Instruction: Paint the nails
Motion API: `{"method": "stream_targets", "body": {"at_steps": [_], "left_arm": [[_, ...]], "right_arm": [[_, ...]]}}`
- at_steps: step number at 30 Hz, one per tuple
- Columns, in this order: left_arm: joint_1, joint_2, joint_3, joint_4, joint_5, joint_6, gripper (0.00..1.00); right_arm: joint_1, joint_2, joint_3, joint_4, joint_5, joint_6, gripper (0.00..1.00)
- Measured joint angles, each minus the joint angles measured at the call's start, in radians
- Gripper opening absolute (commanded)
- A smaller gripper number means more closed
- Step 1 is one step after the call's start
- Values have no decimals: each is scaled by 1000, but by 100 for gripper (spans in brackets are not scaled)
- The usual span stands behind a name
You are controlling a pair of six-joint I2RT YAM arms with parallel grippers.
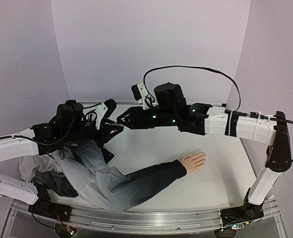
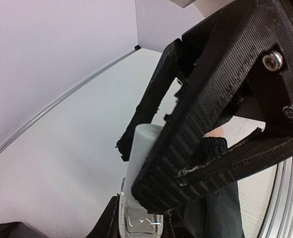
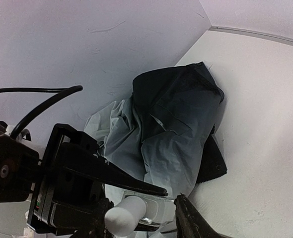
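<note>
Top: left gripper (image 1: pixel 112 128) & right gripper (image 1: pixel 122 119) meet left of centre; nails (image 1: pixel 202 157) of pale peach mannequin hand (image 1: pixel 192 161) sit near-right, well apart.
L wrist: left gripper clenched on small clear glass bottle (image 2: pixel 139 223); right jaws flank its white cylindrical cap (image 2: pixel 144 148).
R wrist: can't tell if cap's gripped. Risk: off-centre pinch, cap slips, polish spills on grey garment (image 3: pixel 161 144).

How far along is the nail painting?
Nothing painted yet, it seems. Done: the left gripper holds the bottle. In hand: the right gripper straddles its white cap; whether it grips is unclear. Left: open it and paint the nails on the hand, which lies apart, untouched.
</note>
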Motion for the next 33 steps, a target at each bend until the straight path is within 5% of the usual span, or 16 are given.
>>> {"method": "stream_targets", "body": {"at_steps": [8, 33], "left_arm": [[0, 0, 0, -2, 6, 0, 0], [-2, 0, 0, -5, 10, 0, 0]], "right_arm": [[-4, -19, 0, -7, 0, -10, 30], [-16, -20, 14, -14, -43, -11, 30]]}}
